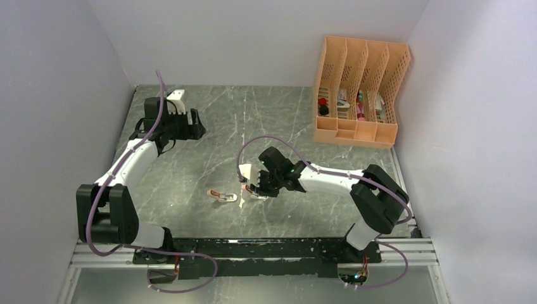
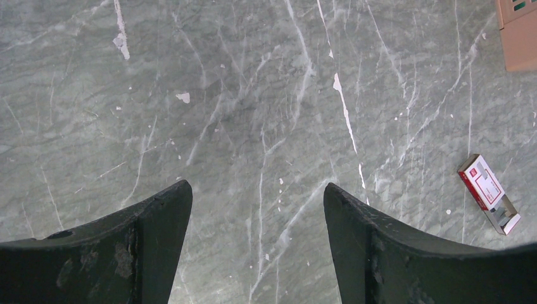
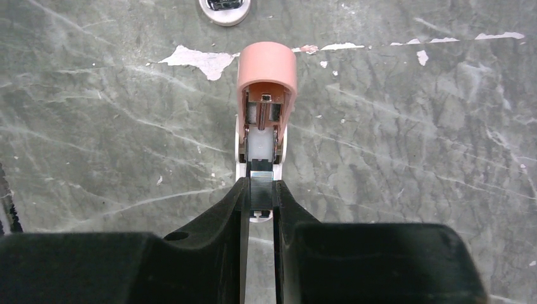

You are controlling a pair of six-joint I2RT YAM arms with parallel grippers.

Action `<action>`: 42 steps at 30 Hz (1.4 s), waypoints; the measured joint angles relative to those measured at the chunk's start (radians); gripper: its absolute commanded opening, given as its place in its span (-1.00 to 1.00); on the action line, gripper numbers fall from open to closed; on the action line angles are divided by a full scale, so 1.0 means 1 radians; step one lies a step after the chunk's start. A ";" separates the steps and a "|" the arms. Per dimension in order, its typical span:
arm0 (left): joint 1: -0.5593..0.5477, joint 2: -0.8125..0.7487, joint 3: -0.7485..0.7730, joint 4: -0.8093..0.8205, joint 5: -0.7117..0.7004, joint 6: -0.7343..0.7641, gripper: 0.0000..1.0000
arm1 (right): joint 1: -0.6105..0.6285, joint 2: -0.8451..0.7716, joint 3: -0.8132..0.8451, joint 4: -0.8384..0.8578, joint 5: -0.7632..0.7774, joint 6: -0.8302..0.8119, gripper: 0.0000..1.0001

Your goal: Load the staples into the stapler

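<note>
While the left gripper (image 1: 199,127) is parked far left, the right gripper (image 1: 256,189) is lowered mid-table. Through the left wrist, wide empty jaws and the red-and-white staple box (image 2: 487,192), print unreadable, are seen. At the right wrist, a staple strip (image 3: 261,185) is pinched, aligned with the open stapler (image 3: 266,76), apparently for insertion.

The table (image 1: 285,126) has a dark grey-green, marble-patterned top with pale veins and white chipped patches (image 3: 199,60). An orange lattice file organizer (image 1: 361,88) stands on it at the far right corner. Just to the left of the organizer and nearer the arm bases lies a red-and-white staple box (image 2: 487,193), flat, its grey tray slid partly out at one end. Nearer and further left of the organizer than the box, a salmon-pink mini stapler (image 1: 221,195) lies open. A second pink stapler (image 3: 266,69) lies just on its organizer side, also open.
</note>
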 measured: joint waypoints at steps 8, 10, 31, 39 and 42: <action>0.000 0.000 0.000 0.000 0.000 0.000 0.61 | 0.000 0.043 0.077 -0.106 -0.002 0.000 -0.71; 0.000 0.000 0.000 0.000 0.000 0.000 0.61 | 0.000 0.056 0.097 -0.130 0.000 0.001 -0.69; -0.002 0.000 0.000 0.000 0.000 0.001 0.61 | -0.003 0.087 0.159 -0.198 0.005 0.010 -0.38; -0.002 0.000 0.000 0.000 0.000 0.001 0.61 | -0.003 0.087 0.158 -0.198 0.004 0.011 -0.35; -0.002 0.000 0.000 0.000 0.000 0.001 0.61 | -0.003 0.086 0.152 -0.191 0.005 0.011 -0.34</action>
